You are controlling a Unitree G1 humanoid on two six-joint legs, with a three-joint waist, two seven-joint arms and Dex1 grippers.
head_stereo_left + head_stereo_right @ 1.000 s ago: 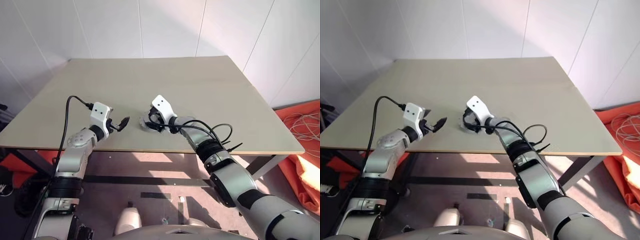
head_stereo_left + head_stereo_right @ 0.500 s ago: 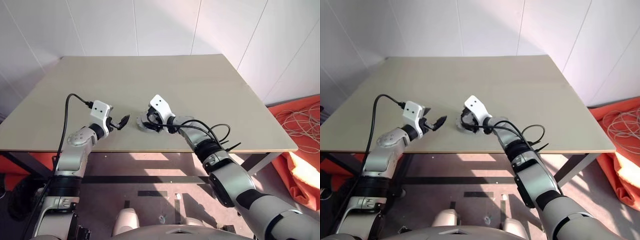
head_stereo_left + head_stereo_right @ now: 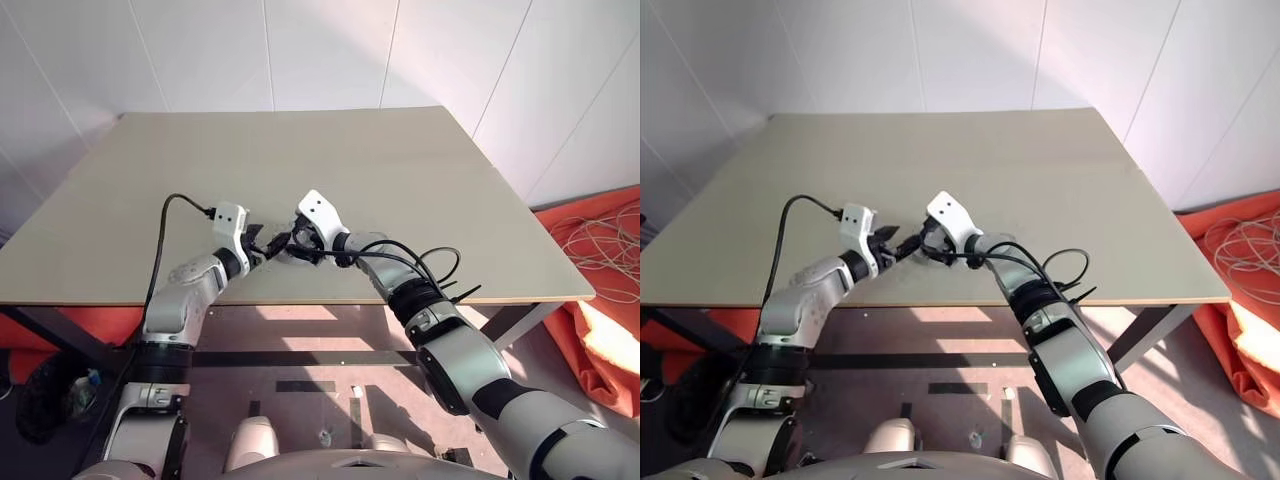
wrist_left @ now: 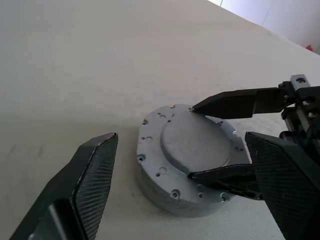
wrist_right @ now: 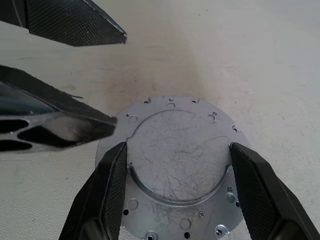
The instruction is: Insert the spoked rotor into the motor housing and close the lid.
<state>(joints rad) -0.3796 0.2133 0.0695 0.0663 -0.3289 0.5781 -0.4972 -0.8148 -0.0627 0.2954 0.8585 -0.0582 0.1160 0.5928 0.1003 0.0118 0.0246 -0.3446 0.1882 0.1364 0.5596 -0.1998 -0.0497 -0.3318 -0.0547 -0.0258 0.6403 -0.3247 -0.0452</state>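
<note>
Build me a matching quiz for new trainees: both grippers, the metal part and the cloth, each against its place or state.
Things:
1. left gripper
2. right gripper
3. round metal part
4. orange cloth

Places or states:
a. on the floor
b. open, facing the part
c. flat on the table
d. over the part's raised middle

Pairs: 1-b, 2-d, 3-c, 4-a

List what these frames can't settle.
- Inside of the grey round casing: in both wrist views its closed top plate hides whatever is fitted inside.
- Casing in the head views: too small, and covered by the left gripper and right gripper.
- How hard the right gripper clamps the casing: force doesn't show.
</note>
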